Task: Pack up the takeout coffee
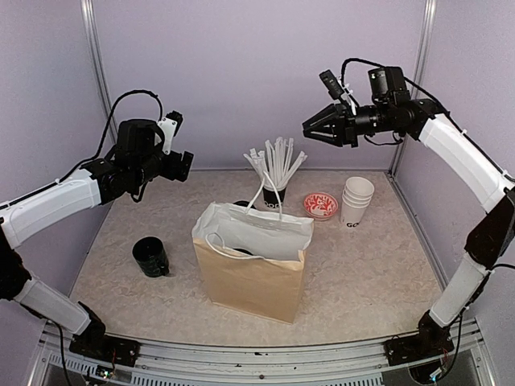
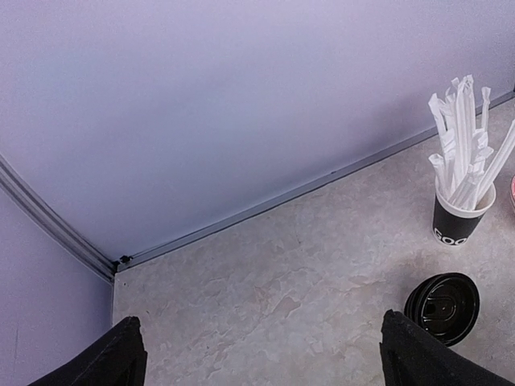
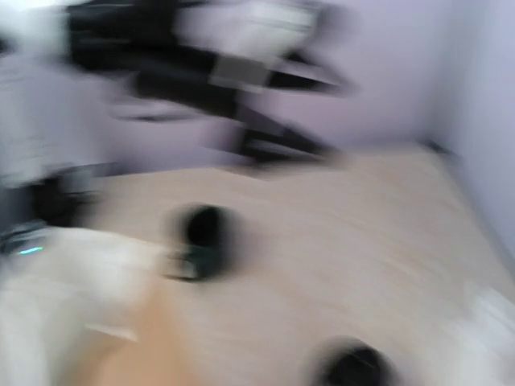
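Observation:
The takeout coffee does not show as a whole. A dark round edge sits inside the mouth of the brown paper bag, and I cannot tell what it is. My left gripper hangs high at the left, away from the bag. In the left wrist view the left gripper is open wide over bare table, with a black fingertip at each lower corner. My right gripper is raised at the back right, jaws slightly parted, nothing between them. The right wrist view is too blurred to read.
A black cup of white straws stands behind the bag, with black lids beside it. A red bowl and a stack of white cups sit at the back right. A dark green mug stands left of the bag.

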Motion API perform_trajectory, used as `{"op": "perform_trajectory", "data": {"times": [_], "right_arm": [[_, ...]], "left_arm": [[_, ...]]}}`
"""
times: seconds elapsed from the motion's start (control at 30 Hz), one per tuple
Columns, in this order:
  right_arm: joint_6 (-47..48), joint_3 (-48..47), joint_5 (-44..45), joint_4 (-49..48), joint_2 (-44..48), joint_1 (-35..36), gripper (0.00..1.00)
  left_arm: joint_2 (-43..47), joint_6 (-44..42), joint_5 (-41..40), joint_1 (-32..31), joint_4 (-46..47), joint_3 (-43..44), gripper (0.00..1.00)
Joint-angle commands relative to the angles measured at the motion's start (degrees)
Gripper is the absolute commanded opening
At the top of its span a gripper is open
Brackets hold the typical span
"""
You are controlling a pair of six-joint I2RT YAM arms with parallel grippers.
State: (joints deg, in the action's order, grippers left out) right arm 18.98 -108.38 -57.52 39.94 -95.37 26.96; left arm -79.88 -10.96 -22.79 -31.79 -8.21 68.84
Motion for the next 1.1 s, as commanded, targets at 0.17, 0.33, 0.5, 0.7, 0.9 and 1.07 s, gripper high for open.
{"op": "perform_trajectory", "data": {"times": [0.17, 0.33, 0.5, 0.7, 0.9, 1.07], "right_arm": [[-12.66, -0.07, 21.07, -10.48, -13.40, -9.54, 0.31], [-12.17, -5.92, 21.47, -6.64, -21.79, -10.07, 0.34], [-13.00, -8.44, 21.36, -8.45, -24.97, -10.08, 0.33], [-13.62, -16.95, 23.09, -8.83, -29.84, -10.17, 0.35], [-14.84, -25.32, 21.61, -8.24, -37.06, -10.04, 0.30], [-14.85, -27.67, 21.53, -7.26, -39.57, -8.79, 0.33]], "left_arm": [[1.75, 1.38, 1.81, 0.50, -0.68, 2.24, 0.99], [0.36, 0.74, 1.36, 0.50, -1.88, 2.92, 0.99], [0.49, 0.48, 2.39, 0.50, -1.92, 2.84, 0.97], [-0.13, 0.30, 3.06, 0.50, -2.44, 3.11, 0.96], [-0.58, 0.33, 3.60, 0.41, -2.60, 3.18, 0.96], [-1.01, 0.29, 3.67, 0.41, -2.65, 3.16, 0.96]]}}
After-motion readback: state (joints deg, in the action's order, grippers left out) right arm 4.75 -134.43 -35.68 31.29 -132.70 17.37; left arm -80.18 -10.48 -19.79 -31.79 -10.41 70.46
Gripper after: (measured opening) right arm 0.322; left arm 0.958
